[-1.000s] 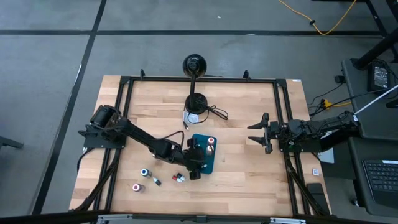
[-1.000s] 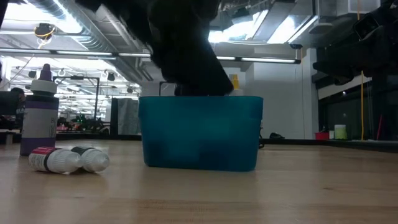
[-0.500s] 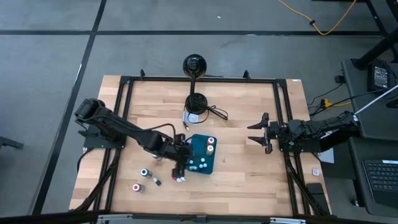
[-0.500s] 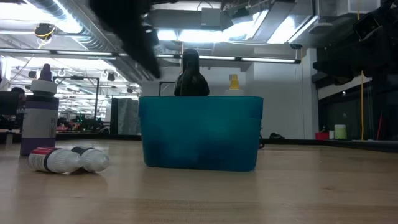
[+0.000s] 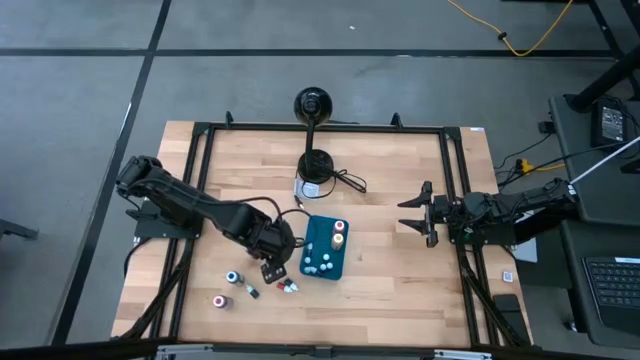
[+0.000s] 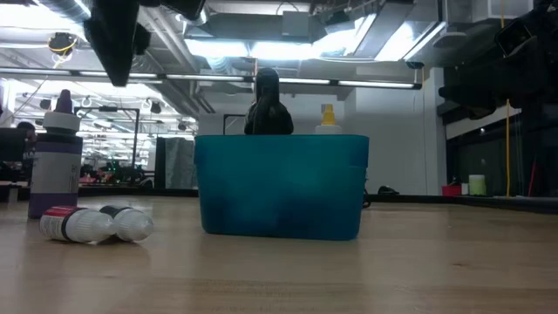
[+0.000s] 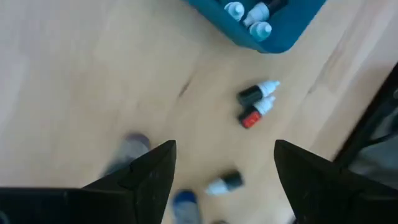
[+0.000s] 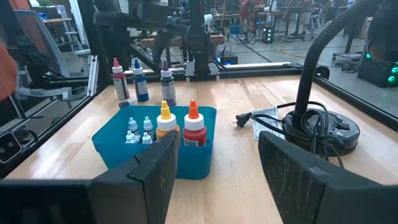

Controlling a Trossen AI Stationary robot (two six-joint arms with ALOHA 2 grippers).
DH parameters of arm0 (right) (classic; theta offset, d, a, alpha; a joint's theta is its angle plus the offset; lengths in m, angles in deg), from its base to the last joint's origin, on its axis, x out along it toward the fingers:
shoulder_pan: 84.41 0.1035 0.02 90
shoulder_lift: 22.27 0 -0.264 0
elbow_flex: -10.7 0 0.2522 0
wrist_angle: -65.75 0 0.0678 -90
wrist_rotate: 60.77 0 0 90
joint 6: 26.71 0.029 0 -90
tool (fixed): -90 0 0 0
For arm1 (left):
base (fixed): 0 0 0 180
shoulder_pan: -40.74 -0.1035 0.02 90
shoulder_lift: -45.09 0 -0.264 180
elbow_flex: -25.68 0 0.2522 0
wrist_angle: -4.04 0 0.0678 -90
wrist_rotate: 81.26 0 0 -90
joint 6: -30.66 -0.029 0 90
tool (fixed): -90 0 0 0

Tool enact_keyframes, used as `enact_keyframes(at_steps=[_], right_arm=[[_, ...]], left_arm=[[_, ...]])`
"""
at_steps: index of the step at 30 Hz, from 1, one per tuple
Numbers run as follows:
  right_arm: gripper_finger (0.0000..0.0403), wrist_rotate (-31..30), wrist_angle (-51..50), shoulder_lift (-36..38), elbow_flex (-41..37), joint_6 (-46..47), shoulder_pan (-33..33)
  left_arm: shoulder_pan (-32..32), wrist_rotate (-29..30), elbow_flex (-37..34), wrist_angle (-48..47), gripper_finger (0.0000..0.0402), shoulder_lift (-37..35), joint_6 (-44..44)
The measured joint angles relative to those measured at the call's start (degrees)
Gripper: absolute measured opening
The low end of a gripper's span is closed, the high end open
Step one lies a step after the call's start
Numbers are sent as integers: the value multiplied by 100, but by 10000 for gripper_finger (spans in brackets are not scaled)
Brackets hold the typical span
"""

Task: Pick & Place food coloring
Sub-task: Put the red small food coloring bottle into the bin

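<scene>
From above, I have the left gripper (image 5: 272,268) hanging over the tabletop (image 5: 400,280) just beside the teal tray (image 5: 322,250), on the side toward the loose food coloring bottles. Its jaws stand apart with nothing between them. Inside the tray I count a red-capped bottle (image 5: 340,226), an orange-capped one (image 5: 337,239) and several small white caps (image 5: 318,267). Still out on the wood near the tray are small red and black bottles with white caps lying down (image 5: 288,287), a blue-capped one (image 5: 232,277) and a red-topped one (image 5: 218,300). The right gripper (image 5: 414,213) waits well clear of the tray at the table's right edge, jaws open and empty.

At table height, the tray (image 6: 281,185) fills the middle; the black desk lamp behind it and a yellow-orange tip (image 6: 328,116) poke above its rim. Beside it lie two bottles (image 6: 91,223) touching each other, with a purple upright bottle (image 6: 55,157) farther off.

Through the left wrist camera, my open fingers (image 7: 146,174) frame a small dark bottle and a blue-capped one on the table below; a black-bodied and a red-labelled bottle (image 7: 256,104) lie side by side near the tray's corner (image 7: 273,31).

The right wrist camera looks across at the tray (image 8: 155,146) holding the orange-capped (image 8: 165,121) and red-capped (image 8: 193,124) bottles upright, with three taller bottles (image 8: 140,79) standing behind it.
</scene>
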Motion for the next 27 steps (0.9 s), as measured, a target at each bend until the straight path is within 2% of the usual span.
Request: enact_keyframes(at_steps=[6,10,17,24,27], right_arm=[[223,0,-1,2,0,-2,-2],[223,0,0,0,0,0,-2],[223,0,2,2,0,0,0],[223,2,0,1,0,0,0],[223,2,0,1,0,0,-2]], left_arm=[[0,-323,213,-11,263,3,1486],[-4,-605,243,176,262,47,1559],[27,-996,377,471,261,399,223],[121,-1007,485,394,262,657,-1531],[289,-1008,495,107,261,821,-1975]])
